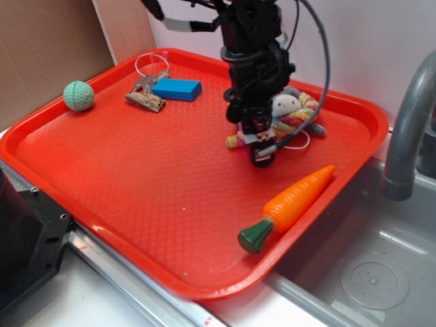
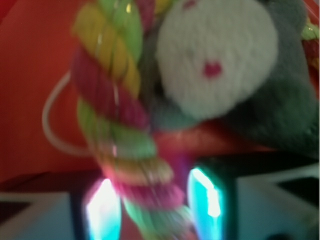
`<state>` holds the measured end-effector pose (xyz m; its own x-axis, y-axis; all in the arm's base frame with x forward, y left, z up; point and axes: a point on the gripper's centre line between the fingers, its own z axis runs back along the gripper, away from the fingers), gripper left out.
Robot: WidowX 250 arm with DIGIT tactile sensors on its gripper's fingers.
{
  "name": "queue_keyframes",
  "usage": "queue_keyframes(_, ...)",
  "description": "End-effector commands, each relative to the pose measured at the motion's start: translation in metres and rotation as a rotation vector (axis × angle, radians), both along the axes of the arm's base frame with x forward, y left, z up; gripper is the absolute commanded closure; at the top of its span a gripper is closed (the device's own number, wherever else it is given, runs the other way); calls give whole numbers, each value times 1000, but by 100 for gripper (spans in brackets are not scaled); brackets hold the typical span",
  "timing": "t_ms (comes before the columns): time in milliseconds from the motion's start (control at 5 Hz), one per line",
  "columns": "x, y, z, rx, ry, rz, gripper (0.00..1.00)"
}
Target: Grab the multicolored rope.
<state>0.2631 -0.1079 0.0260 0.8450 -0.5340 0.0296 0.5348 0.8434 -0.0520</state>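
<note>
From across the room the gripper (image 1: 262, 151) hides its grip; the wrist view shows jaws straddling the multicolored rope (image 2: 117, 125), contact unclear.

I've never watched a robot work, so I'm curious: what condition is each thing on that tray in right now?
Rope: wound around the plush, one end between the gripper's fingers.
Plush: lying on the tray, wrapped by the rope.
Gripper: down at the rope, fingers either side of it; closed or not, unclear.
Carrot: lying flat by the tray's rim.
Ball: resting on the tray.
Blue block: lying flat.
Keys: lying beside the block.
Tray: flat.
</note>
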Motion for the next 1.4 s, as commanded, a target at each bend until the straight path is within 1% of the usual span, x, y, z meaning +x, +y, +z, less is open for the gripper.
queue_keyframes(0, -27, -10, 95, 162, -141, 70, 100)
queue_keyframes(200, -67, -10, 145, 180, -128, 289, 100)
queue_keyframes(400, -114, 7, 196, 88, -87, 544, 100)
queue_keyframes(600, -158, 47, 237, 99, -46, 793, 100)
queue_keyframes(800, -156, 72, 252, 104, -81, 947, 100)
queue_keyframes(1000, -127, 84, 237, 60, -95, 835, 100)
queue_keyframes(1200, -104, 77, 201, 150, -20, 753, 100)
